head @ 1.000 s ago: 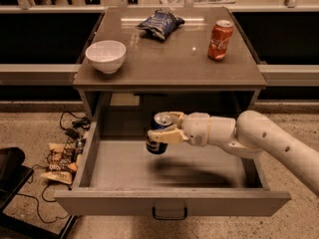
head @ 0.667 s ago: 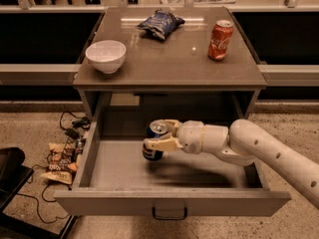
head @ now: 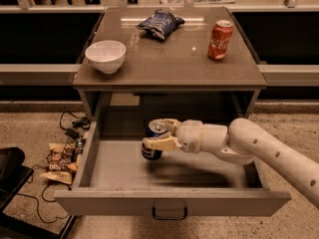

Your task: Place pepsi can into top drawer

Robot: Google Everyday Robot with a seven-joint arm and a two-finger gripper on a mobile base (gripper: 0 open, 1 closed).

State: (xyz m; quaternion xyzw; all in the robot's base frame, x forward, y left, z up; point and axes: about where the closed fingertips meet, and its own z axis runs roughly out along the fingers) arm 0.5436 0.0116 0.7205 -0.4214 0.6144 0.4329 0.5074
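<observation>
The pepsi can (head: 154, 138) is dark blue with a silver top and stands upright inside the open top drawer (head: 172, 199), near the middle left. My gripper (head: 160, 135) reaches in from the right and is opening around the can, one finger behind it and one in front. Whether the can's base touches the drawer floor I cannot tell. The drawer is pulled fully out, with its grey front and small dark handle (head: 169, 214) toward the camera.
On the cabinet top (head: 169, 66) stand a white bowl (head: 105, 56), a blue foil snack bag (head: 160, 23) and a red cola can (head: 220, 33). Cables and snack wrappers (head: 62, 158) lie on the floor to the left, beside a dark object (head: 10, 171).
My gripper has carried the can a little to the left and lower inside the drawer. The things on the cabinet top have not moved.
</observation>
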